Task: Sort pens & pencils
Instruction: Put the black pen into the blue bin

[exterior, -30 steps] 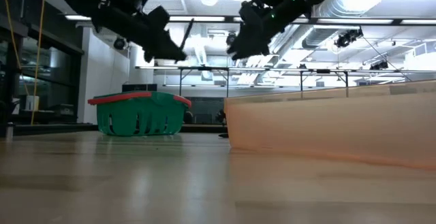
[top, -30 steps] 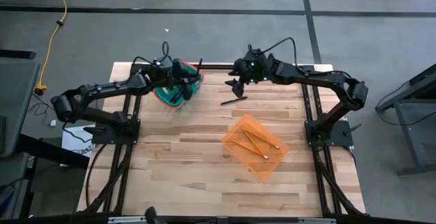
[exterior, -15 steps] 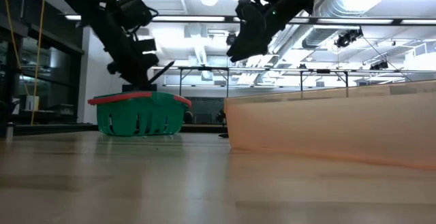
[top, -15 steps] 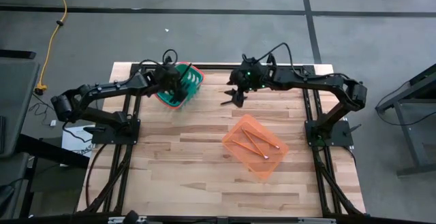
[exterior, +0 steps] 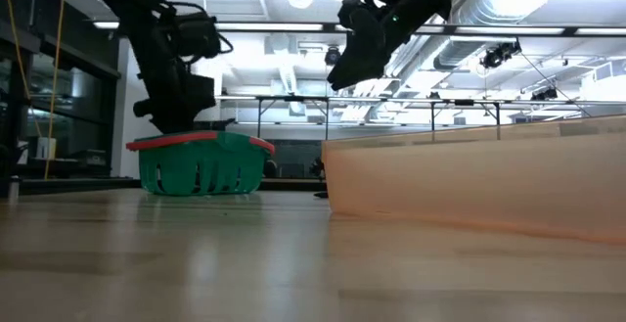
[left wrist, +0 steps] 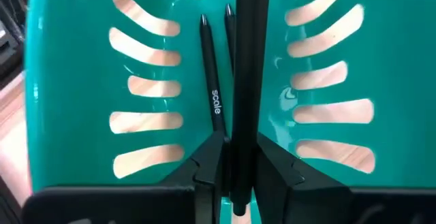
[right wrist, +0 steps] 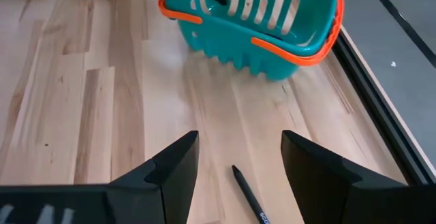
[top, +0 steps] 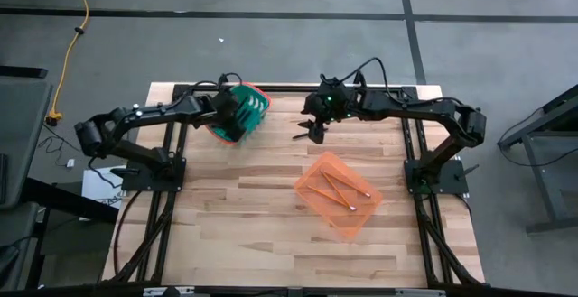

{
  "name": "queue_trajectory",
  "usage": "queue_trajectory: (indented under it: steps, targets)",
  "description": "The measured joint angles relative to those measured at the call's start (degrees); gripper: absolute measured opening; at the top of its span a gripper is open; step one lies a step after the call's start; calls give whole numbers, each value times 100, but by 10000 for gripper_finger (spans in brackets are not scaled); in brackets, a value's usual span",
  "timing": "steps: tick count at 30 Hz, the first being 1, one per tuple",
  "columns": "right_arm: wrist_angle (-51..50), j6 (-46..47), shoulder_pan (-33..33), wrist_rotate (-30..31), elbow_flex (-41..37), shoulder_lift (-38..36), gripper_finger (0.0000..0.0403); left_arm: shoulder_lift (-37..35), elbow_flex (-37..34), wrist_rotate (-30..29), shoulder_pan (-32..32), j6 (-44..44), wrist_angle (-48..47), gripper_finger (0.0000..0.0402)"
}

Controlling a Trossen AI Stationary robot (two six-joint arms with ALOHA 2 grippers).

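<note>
A: Black pen (left wrist: 240,81), slim and straight, is pinched between the left gripper (left wrist: 238,173) fingers, now low inside the teal basket (top: 242,112); a second ago it hung above the rim.

B: So a drop is near?

A: Likely. Two pens (left wrist: 212,81) already lie on the basket floor, I think; the second is half hidden.

B: Anything left?

A: One pen (right wrist: 248,195) on the table (top: 235,207), under the right gripper (right wrist: 238,159), spread wide. Pencils (top: 336,189) sit in the orange bin (top: 312,178).
</note>
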Motion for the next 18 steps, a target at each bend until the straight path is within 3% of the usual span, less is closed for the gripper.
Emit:
queue_trajectory:
  steps: [10,18]
  targets:
    - [-66,-102,240,-2,2,0,199,1245,1077,62,2,94,-1189,48]
    - [-138,-100,328,-2,2,2,199,1601,1389,129,2,302,-1785,49]
